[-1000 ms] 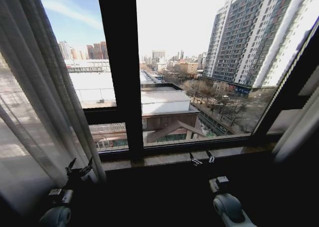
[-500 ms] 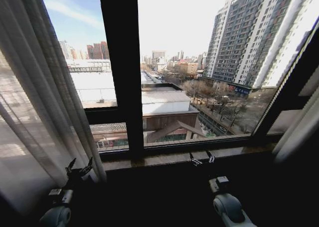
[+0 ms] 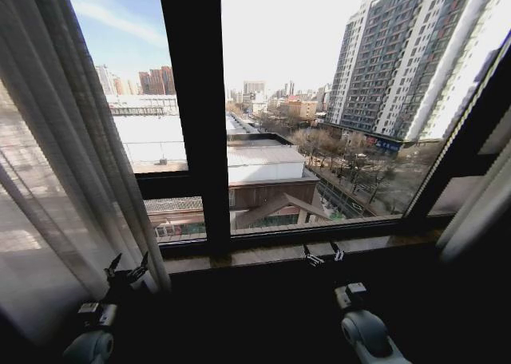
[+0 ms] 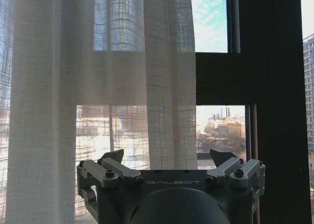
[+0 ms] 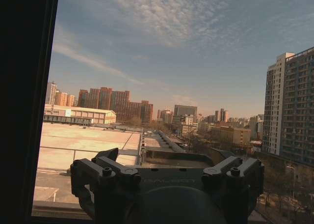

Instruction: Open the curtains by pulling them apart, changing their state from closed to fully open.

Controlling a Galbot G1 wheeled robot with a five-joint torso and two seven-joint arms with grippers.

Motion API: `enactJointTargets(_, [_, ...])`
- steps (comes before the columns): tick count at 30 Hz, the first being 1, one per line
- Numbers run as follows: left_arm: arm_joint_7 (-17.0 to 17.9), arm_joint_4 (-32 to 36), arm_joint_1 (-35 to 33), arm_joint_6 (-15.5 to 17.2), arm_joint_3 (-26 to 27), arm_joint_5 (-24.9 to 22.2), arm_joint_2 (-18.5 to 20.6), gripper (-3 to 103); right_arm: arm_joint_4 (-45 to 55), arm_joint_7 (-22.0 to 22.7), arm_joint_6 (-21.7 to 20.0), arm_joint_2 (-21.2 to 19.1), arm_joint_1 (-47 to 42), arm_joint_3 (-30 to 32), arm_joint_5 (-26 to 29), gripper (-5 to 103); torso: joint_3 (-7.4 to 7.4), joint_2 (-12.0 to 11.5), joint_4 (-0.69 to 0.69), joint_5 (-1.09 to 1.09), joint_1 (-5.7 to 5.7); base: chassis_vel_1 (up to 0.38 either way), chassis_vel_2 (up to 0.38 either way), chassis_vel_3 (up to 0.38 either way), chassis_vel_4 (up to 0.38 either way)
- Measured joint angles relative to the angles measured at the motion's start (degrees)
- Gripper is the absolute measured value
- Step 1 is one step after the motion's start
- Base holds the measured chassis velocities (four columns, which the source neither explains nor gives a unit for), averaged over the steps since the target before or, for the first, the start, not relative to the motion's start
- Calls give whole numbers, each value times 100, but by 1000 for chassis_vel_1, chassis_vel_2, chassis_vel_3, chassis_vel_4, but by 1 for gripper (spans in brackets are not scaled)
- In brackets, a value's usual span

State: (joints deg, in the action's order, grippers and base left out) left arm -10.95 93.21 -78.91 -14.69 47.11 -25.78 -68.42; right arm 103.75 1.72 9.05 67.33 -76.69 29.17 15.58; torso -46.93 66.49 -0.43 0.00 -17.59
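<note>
The curtains are drawn aside. The left curtain (image 3: pixel 56 164) is a sheer cream pleated panel bunched at the far left of the window, and the left wrist view has it (image 4: pixel 98 76) hanging just beyond the fingers. A strip of the right curtain (image 3: pixel 479 208) hangs at the far right edge. My left gripper (image 3: pixel 128 264) is open, low beside the left curtain's hem, holding nothing (image 4: pixel 169 157). My right gripper (image 3: pixel 322 254) is open in front of the sill, facing bare glass (image 5: pixel 169 157).
A thick black window frame bar (image 3: pixel 196 116) stands upright in the middle, with a crossbar (image 3: pixel 164 184) on the left pane. A stone sill (image 3: pixel 303 251) runs below the glass. City buildings lie outside.
</note>
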Motion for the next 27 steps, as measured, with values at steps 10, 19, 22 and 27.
enactJointTargets(10, [0, 0, 0, 0, 0, 0, 0, 99, 0, 0, 0, 0, 0, 0, 0, 100, 0, 0, 0, 0, 0, 0, 0, 0, 0])
enactJointTargets(19, [0, 0, 0, 0, 0, 0, 0, 99, 0, 0, 0, 0, 0, 0, 0, 100, 0, 0, 0, 0, 0, 0, 0, 0, 0])
enactJointTargets(22, [0, 0, 0, 0, 0, 0, 0, 99, 0, 0, 0, 0, 0, 0, 0, 100, 0, 0, 0, 0, 0, 0, 0, 0, 0])
enactJointTargets(27, [0, 0, 0, 0, 0, 0, 0, 99, 0, 0, 0, 0, 0, 0, 0, 100, 0, 0, 0, 0, 0, 0, 0, 0, 0])
